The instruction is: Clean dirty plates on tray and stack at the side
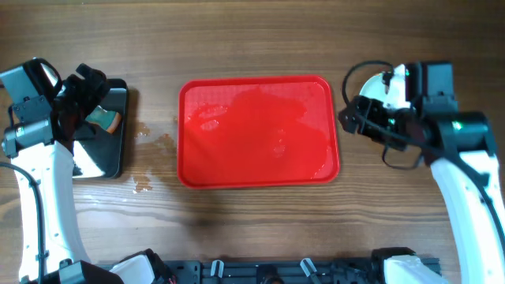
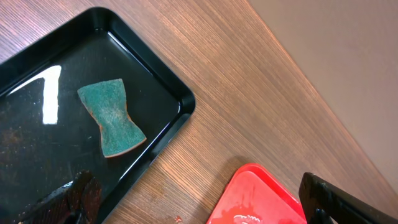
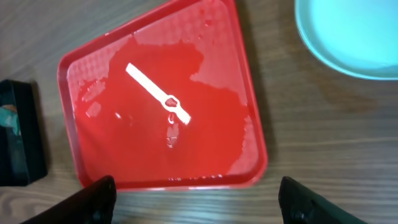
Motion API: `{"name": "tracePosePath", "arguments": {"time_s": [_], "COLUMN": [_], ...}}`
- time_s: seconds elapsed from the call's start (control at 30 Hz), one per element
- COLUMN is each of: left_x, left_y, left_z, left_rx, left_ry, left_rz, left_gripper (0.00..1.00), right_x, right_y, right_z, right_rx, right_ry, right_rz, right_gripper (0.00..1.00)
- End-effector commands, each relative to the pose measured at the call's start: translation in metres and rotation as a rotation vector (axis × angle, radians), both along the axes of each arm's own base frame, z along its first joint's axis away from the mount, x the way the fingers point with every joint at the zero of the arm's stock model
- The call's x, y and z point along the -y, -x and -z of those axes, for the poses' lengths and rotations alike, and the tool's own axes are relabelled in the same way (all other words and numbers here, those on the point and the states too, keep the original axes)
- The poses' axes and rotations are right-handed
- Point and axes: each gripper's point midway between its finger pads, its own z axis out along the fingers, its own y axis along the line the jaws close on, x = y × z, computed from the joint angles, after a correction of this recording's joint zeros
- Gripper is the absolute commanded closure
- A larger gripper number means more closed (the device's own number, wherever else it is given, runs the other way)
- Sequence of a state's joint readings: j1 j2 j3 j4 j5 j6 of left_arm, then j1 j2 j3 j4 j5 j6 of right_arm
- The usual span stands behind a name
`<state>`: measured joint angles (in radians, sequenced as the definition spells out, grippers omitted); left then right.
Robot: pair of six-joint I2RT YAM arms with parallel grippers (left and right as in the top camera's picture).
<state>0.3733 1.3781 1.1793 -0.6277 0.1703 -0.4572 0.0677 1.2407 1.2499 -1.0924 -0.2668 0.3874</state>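
Right gripper is hanging open-jawed and empty beside the plates, which are sitting just off the wet tray's right short edge, well apart from the left gripper gaping above the sponge.

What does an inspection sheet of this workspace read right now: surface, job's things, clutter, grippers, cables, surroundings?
Surface: wooden table, with water drops left of the red tray.
Job's things: red tray wet, no plate on it; plates pale aqua, on the table to its right, count cannot be told.
Clutter: black tray holding a green sponge.
Grippers: left gripper open and empty, near the black tray; right gripper open and empty.
Cables: black cable loops off the right arm beside the red tray's right edge.
Surroundings: plain beige area beyond the table edge.
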Motion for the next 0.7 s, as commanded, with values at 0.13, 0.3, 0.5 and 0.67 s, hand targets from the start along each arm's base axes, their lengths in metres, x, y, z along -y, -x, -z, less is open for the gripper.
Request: {"name": "tracePosePath", "arguments": {"time_s": [0.13,0.3,0.5,0.67], "left_x": [0.002,0.002,0.002,0.002], "left_y": [-0.001,-0.001,-0.001,-0.001], "left_z": [0.001,0.001,0.001,0.001], "left_rx": [0.003,0.003,0.003,0.003], "left_ry": [0.014,0.014,0.014,0.014], "left_rz": [0.016,0.016,0.016,0.016], "left_gripper": [0.0,0.0,0.0,0.0], "right_x": [0.01,0.011,0.011,0.011], "right_y": [0.049,0.07,0.07,0.067], "right_z": [-0.033,-0.036,-0.037,-0.033], "right_rx": [0.184,0.248,0.228,0.19], "right_ry": [0.033,0.027,-0.025,-0.051], "right_rz": [0.004,0.007,0.084,0.129], "right_gripper": [0.13,0.0,0.0,0.0]}}
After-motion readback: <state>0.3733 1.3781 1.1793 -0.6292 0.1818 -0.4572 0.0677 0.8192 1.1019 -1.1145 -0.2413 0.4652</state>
